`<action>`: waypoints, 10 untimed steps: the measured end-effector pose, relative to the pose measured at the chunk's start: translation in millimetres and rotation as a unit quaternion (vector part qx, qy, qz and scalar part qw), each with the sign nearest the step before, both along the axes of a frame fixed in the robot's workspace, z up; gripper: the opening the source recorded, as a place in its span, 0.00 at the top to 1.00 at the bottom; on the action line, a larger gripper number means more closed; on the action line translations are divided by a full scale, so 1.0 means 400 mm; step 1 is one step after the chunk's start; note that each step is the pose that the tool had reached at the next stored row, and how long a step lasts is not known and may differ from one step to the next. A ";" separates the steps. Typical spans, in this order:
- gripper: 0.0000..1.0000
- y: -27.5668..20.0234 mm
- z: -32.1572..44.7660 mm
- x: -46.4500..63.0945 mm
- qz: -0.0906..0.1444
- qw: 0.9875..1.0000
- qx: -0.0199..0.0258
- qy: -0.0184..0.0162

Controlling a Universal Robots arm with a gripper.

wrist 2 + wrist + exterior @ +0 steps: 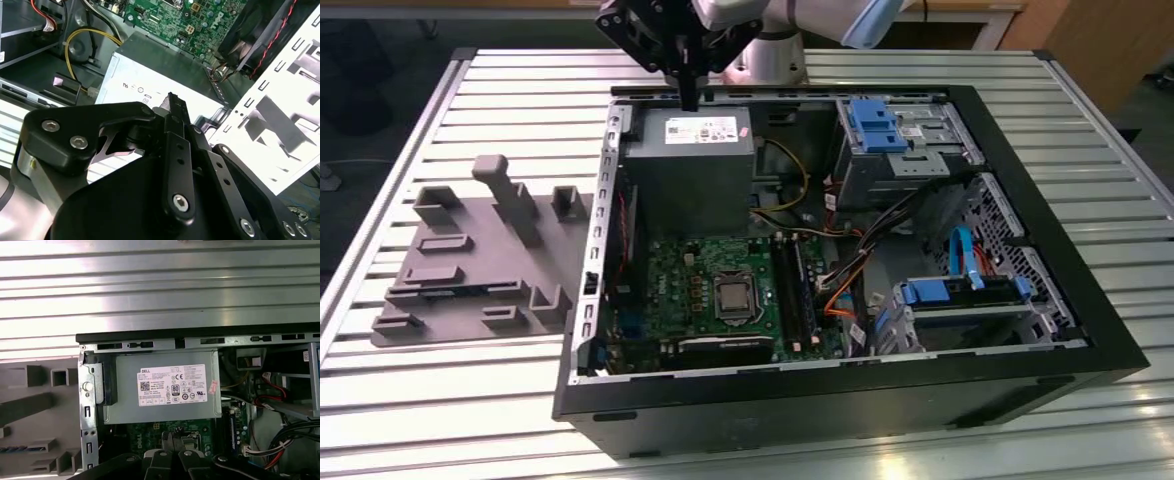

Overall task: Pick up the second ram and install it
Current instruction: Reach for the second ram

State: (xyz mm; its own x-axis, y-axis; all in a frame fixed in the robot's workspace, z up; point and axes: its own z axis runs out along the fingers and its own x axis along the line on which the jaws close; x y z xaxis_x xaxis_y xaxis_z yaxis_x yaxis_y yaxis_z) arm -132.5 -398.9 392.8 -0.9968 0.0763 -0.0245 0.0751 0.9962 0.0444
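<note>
Black gripper, fingers pressed together, at 12 o'clock over black computer case, dark blue-green second ram seemingly in grey moulded fixture at 9 o'clock, ribbed aluminium slat table, wooden cabinet beyond.

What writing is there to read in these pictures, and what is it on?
White label on the power supply: rows of small print and symbols, too small to quote reliably.
Pink sticker at that label's edge: blurred, unreadable.
Motherboard: white markings, too small to read.
</note>
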 end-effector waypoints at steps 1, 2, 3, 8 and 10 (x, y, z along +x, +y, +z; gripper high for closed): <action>0.89 0.000 0.000 -0.001 0.000 1.000 0.000 0.000; 0.89 0.000 0.000 -0.002 0.000 1.000 0.000 0.000; 0.89 0.000 0.000 -0.004 0.000 1.000 0.000 0.000; 0.89 0.000 -0.001 -0.009 0.000 1.000 0.000 0.000; 0.89 0.000 -0.001 -0.012 0.000 1.000 0.000 0.000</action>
